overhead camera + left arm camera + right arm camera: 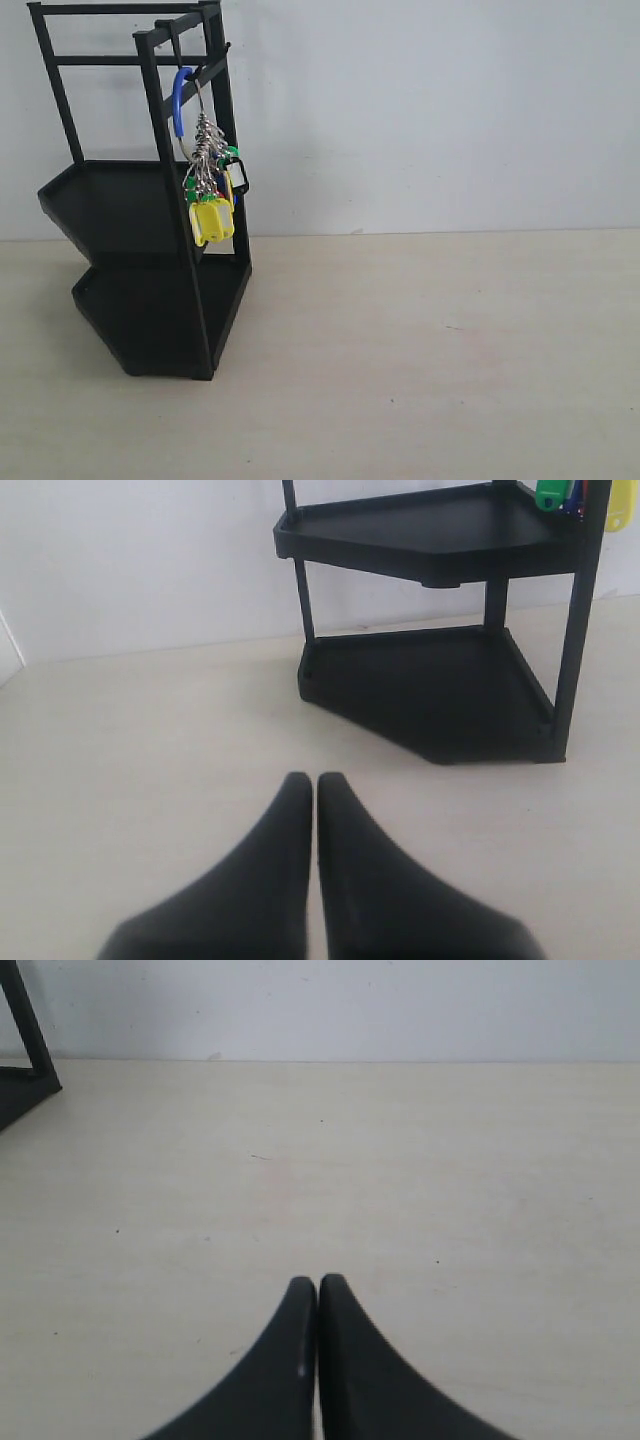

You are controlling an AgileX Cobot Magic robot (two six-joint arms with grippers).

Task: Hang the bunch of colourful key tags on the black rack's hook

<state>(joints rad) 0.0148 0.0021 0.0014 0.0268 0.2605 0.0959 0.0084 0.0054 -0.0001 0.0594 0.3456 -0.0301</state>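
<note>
The colourful key tag bunch (210,190) hangs from the black rack (140,210) at the left of the exterior view. Its blue-sleeved loop (179,100) sits over the small hook (176,42) under the top rail, and the yellow and green tags dangle below. In the left wrist view the rack (440,680) stands ahead, with a bit of the tags (560,494) at the frame's edge. My left gripper (315,780) is shut and empty, well short of the rack. Over bare table, my right gripper (318,1282) is shut and empty too. Neither arm shows in the exterior view.
A pale wooden table (430,350) stretches in front of a white wall (430,110). The rack's foot (25,1050) shows at one corner of the right wrist view.
</note>
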